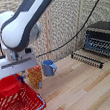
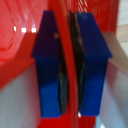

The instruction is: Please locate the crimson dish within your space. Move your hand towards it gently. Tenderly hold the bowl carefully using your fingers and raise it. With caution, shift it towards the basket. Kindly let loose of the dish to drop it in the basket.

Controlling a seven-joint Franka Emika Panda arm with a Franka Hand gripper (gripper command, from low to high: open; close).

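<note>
In the exterior view, the hand (image 1: 17,73) hangs over the basket (image 1: 29,106), and the shiny red crimson dish (image 1: 9,86) sits right under it. In the wrist view, blue fingers (image 2: 49,65) pinch what looks like the dish rim (image 2: 70,60).

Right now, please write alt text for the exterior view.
A white robot arm's gripper holds a red bowl just above a red plastic basket on a wooden table. A blue mug and a toaster oven stand behind.
</note>
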